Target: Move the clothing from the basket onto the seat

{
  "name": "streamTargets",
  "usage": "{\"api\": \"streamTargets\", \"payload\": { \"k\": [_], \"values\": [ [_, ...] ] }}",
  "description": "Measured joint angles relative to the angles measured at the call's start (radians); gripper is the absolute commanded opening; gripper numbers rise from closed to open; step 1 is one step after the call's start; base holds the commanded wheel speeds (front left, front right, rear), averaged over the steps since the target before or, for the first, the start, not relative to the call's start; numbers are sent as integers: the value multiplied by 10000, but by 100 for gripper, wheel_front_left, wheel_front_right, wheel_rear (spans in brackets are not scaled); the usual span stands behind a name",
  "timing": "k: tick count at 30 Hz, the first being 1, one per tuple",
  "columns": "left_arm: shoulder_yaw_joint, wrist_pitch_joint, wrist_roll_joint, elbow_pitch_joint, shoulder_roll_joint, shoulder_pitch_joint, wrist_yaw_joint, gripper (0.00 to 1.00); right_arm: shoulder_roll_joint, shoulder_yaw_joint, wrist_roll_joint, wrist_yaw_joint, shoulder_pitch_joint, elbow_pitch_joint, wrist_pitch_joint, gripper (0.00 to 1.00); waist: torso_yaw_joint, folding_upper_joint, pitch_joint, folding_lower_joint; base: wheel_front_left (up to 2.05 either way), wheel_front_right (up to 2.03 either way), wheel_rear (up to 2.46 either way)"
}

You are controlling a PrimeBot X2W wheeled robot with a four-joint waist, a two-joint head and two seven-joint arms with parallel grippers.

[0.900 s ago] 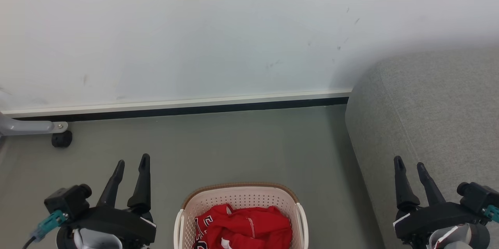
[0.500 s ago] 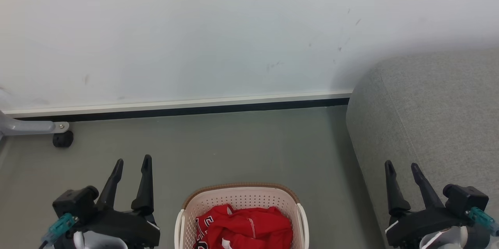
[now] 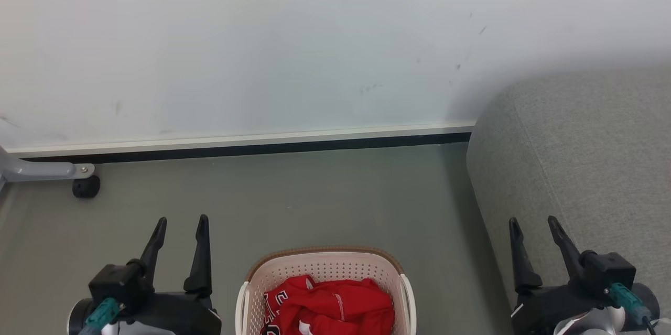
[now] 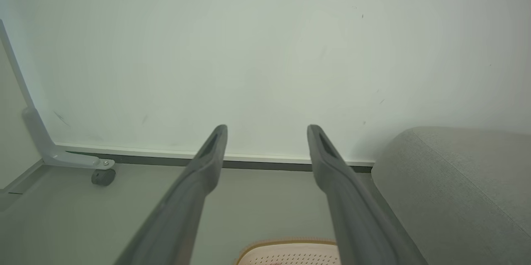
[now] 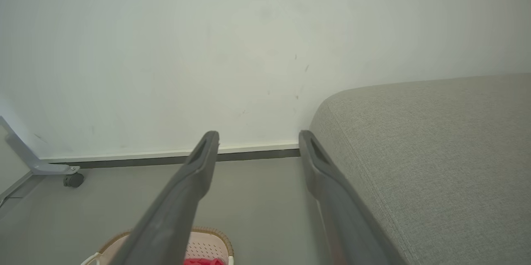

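Clothing is seen heaped in the basket from the head; from the left wrist, the basket's rim is caught. Left gripper and right gripper are held wide, empty.

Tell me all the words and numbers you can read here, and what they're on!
Red clothing in the basket: black-and-white printed letters on its left folds, too crumpled and cut off by the picture's edge to read.
Nothing else has writing: the wall, the floor and the sofa are plain.
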Motion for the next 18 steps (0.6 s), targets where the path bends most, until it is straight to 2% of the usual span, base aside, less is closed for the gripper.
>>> {"api": "streamTargets", "payload": {
  "k": [8,18],
  "values": [
    [-84,-98,828,-25,50,103,167,100,-4,198,-658,-117,-14,54,-224,100,7,0,19,-1,0,0,0],
    [-15,-61,859,-10,-19,138,167,100,13,173,-627,-115,-15,165,-228,100,-1,0,21,0,0,0,0]
  ]
}}
